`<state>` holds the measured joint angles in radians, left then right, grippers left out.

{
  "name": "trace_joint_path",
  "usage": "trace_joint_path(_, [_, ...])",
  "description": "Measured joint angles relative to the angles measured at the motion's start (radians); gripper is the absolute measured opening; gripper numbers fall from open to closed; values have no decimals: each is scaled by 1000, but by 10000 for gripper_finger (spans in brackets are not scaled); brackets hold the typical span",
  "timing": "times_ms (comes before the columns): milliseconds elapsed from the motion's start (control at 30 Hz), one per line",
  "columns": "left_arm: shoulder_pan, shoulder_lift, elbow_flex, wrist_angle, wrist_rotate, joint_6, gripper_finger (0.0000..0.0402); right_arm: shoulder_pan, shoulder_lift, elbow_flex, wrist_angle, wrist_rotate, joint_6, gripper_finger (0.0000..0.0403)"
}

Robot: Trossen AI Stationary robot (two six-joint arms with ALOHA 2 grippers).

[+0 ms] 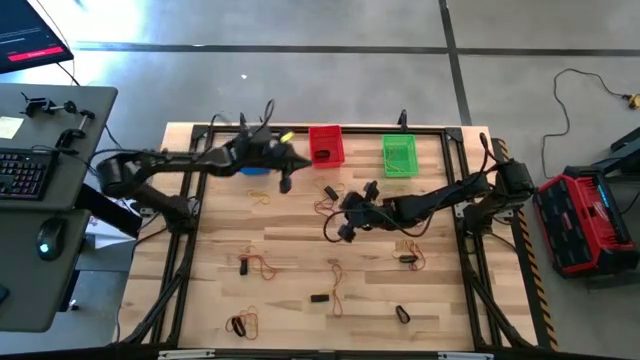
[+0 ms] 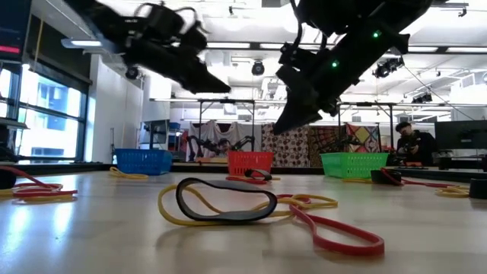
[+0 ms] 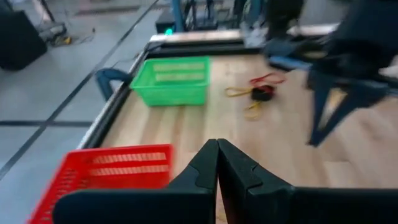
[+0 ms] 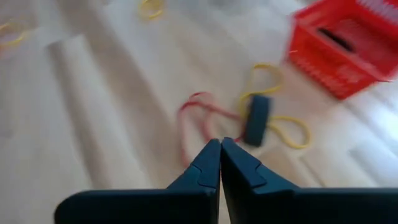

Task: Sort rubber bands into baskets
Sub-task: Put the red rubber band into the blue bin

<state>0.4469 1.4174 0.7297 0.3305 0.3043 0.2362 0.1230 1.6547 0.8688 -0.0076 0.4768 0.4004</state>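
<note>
Your right pincer (image 4: 220, 144) is shut tight with nothing in it, up over the middle of the counter (image 1: 300, 255), just above a black rubber band (image 4: 255, 119) tangled with a red one (image 4: 193, 121) and a yellow one (image 4: 283, 127). Your left pincer (image 3: 217, 146) is shut and empty too, near the far edge by the red basket (image 1: 326, 143). The green basket (image 1: 400, 155) sits beside the red one, and more rubber bands (image 1: 262, 266) lie all over the counter.

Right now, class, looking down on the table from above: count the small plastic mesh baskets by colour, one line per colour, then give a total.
Blue rectangular plastic mesh basket: 1, mostly hidden under the left arm from above
Red rectangular plastic mesh basket: 1
Green rectangular plastic mesh basket: 1
Total: 3 baskets, all along the table's far edge.
</note>
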Motion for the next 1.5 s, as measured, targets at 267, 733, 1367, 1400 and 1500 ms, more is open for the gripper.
trace_joint_path(267, [-125,-143,-255,225,0,-61,0,59,0,0,-4,-105,-61,56])
trace_joint_path(733, [-279,-158,-338,267,-119,-60,0,98,0,69,-86,-303,124,124])
trace_joint_path(1367, [-324,-158,-338,269,-166,-60,0,160,175,226,-244,-440,179,124])
trace_joint_path(1400, [-324,-158,-338,270,-166,-60,0,162,183,228,-246,-448,178,124])
trace_joint_path(1500, [-324,-157,-338,270,-166,-60,0,166,209,230,-244,-460,186,124])
